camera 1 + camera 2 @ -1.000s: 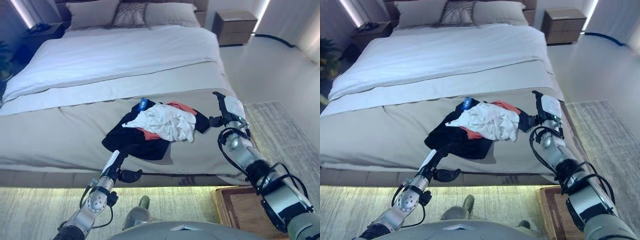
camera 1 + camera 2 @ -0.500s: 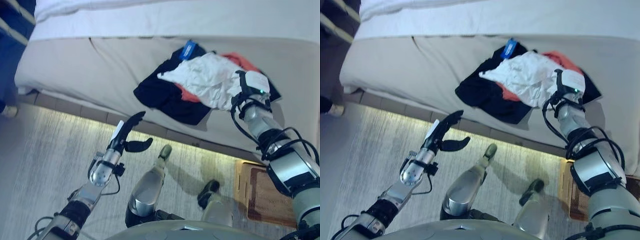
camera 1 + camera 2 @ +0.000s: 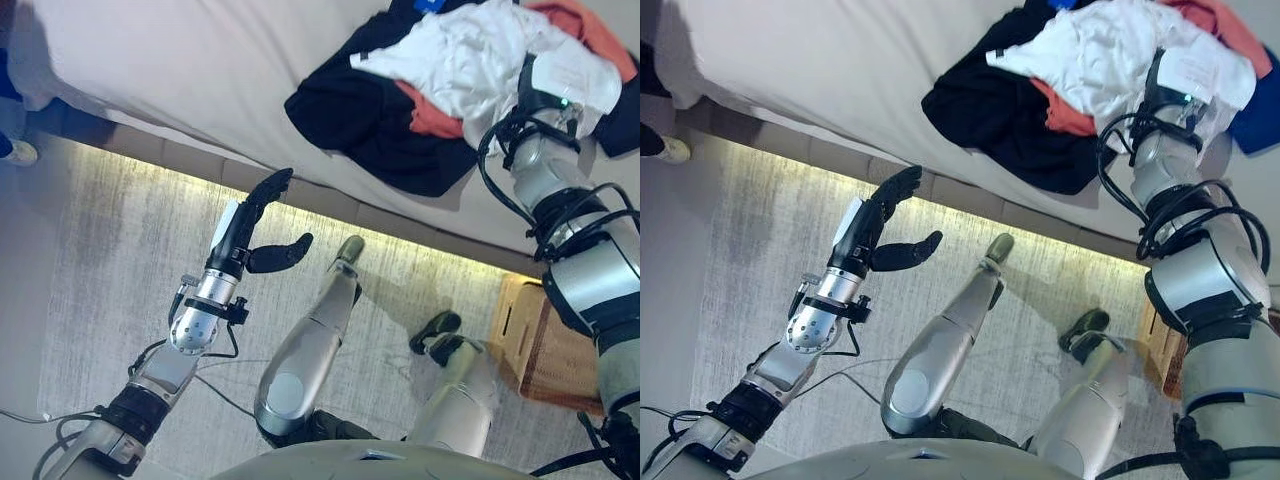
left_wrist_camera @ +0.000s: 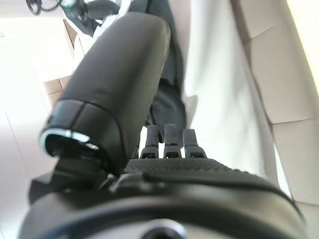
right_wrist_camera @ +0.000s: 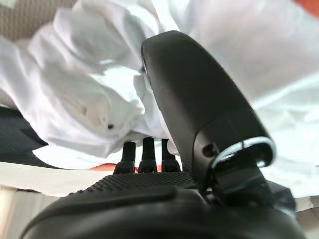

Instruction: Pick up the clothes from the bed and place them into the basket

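Observation:
A heap of clothes lies at the bed's near edge: a black garment (image 3: 365, 120), an orange one (image 3: 432, 117) and a white shirt (image 3: 470, 55) on top. My right hand (image 3: 562, 72) rests on the right side of the heap. Its fingers (image 5: 144, 153) reach straight into the white shirt (image 5: 94, 94), and its thumb (image 5: 189, 99) stands clear of the cloth. My left hand (image 3: 252, 222) hovers open over the rug, just short of the bed's edge and to the left of the heap, holding nothing. The basket (image 3: 522, 322) stands on the floor at the lower right.
The bed (image 3: 170, 60) with its beige cover fills the top of the view; a lit strip runs under its edge. A pale rug (image 3: 100, 270) covers the floor. A light shoe (image 3: 18, 152) shows at the far left by the bed's corner.
The camera has tilted down, so the whole picture has shifted. My right hand has gone from beside the heap onto the white shirt. My left hand stays open in front of the bed.

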